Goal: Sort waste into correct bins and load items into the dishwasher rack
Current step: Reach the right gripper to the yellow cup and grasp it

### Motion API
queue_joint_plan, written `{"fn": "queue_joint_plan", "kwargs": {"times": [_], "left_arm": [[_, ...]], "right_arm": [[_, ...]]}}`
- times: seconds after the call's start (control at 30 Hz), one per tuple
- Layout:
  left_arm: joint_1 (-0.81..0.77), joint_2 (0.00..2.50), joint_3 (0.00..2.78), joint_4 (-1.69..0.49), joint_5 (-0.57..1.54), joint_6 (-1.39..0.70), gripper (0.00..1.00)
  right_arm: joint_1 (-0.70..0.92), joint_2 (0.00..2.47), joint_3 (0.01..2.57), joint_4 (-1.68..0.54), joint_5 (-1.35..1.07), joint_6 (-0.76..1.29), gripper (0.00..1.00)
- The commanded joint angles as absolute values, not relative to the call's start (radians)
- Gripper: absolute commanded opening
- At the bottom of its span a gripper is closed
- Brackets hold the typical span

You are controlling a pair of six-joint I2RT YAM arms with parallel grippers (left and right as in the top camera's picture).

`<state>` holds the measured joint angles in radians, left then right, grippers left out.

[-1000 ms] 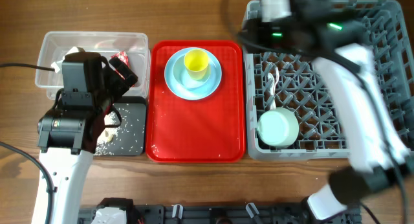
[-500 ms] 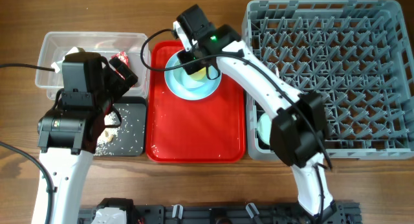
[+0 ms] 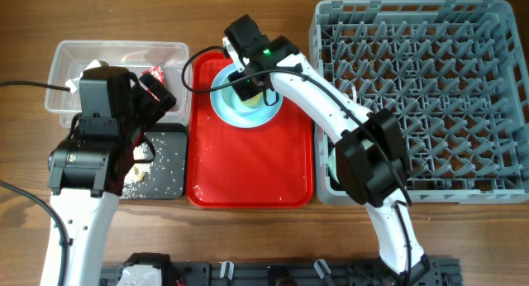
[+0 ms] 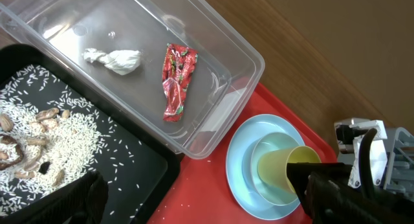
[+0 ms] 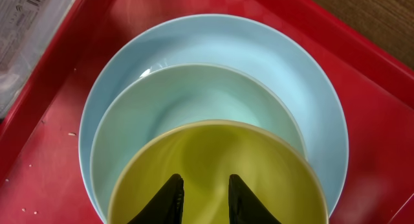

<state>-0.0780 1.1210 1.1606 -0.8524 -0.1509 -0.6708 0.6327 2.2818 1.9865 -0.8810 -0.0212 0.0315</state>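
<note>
The yellow cup (image 5: 220,166) stands in the pale green bowl (image 5: 194,101) on the light blue plate (image 5: 304,75), at the back of the red serving tray (image 3: 248,170). My right gripper (image 5: 206,198) hangs right over the cup's mouth, its tips a narrow gap apart with only the cup's inside showing between them. My left gripper (image 4: 207,198) stays wide open and empty above the front of the clear tub, by the black tray (image 3: 169,174). The clear tub (image 3: 74,59) holds the red wrapper (image 4: 176,81) and the tissue wad (image 4: 116,59). Rice scraps (image 4: 58,133) lie in the black tray.
The grey dishwasher rack (image 3: 463,88) fills the right side. A pale bowl (image 3: 335,166) sits at its front left corner, mostly hidden by my right arm. A few rice grains dot the red tray's floor.
My right arm has swung from over the rack to the red tray and come down over the cup, its jaws narrowing. The left arm has not moved.
</note>
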Motion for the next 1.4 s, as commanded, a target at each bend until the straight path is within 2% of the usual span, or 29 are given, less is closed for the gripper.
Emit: {"fn": "queue_joint_plan", "kwargs": {"times": [0.0, 0.1, 0.17, 0.23, 0.33, 0.4, 0.43, 0.63, 0.83, 1.1, 1.13, 1.17, 1.37], "left_arm": [[-0.074, 1.121, 1.176, -0.850, -0.146, -0.659, 1.00], [-0.074, 1.121, 1.176, -0.850, -0.146, -0.659, 1.00], [-0.074, 1.121, 1.176, -0.850, -0.146, -0.659, 1.00], [-0.074, 1.121, 1.176, -0.850, -0.146, -0.659, 1.00], [-0.074, 1.121, 1.176, -0.850, -0.146, -0.659, 1.00], [-0.074, 1.121, 1.176, -0.850, -0.146, -0.659, 1.00], [-0.074, 1.121, 1.176, -0.850, -0.146, -0.659, 1.00], [-0.074, 1.121, 1.176, -0.850, -0.146, -0.659, 1.00], [-0.074, 1.121, 1.176, -0.850, -0.147, -0.659, 1.00], [-0.074, 1.121, 1.176, -0.850, -0.146, -0.659, 1.00], [-0.074, 1.121, 1.176, -0.850, -0.146, -0.659, 1.00], [-0.074, 1.121, 1.176, -0.850, -0.146, -0.659, 1.00], [-0.074, 1.121, 1.176, -0.850, -0.146, -0.659, 1.00]], "right_arm": [[0.636, 2.182, 2.003, -0.859, -0.007, 0.022, 0.25], [0.647, 2.131, 2.003, -0.847, -0.007, 0.027, 0.23], [0.651, 2.122, 2.003, -0.853, -0.010, 0.030, 0.17], [0.656, 2.127, 2.003, -0.868, -0.036, 0.030, 0.04], [0.665, 2.141, 2.001, -0.908, -0.060, 0.030, 0.06], [0.669, 2.150, 1.996, -0.922, -0.060, 0.029, 0.15], [0.671, 2.154, 1.987, -0.920, -0.060, 0.029, 0.16], [0.671, 2.160, 1.885, -0.842, -0.060, 0.029, 0.24], [0.682, 2.160, 1.774, -0.756, -0.060, 0.027, 0.26], [0.683, 2.160, 1.757, -0.724, 0.008, 0.028, 0.18], [0.683, 2.160, 1.757, -0.725, 0.007, 0.027, 0.15], [0.683, 2.160, 1.757, -0.727, 0.007, 0.027, 0.05], [0.681, 2.086, 1.802, -0.790, -0.073, 0.035, 0.04]]}}
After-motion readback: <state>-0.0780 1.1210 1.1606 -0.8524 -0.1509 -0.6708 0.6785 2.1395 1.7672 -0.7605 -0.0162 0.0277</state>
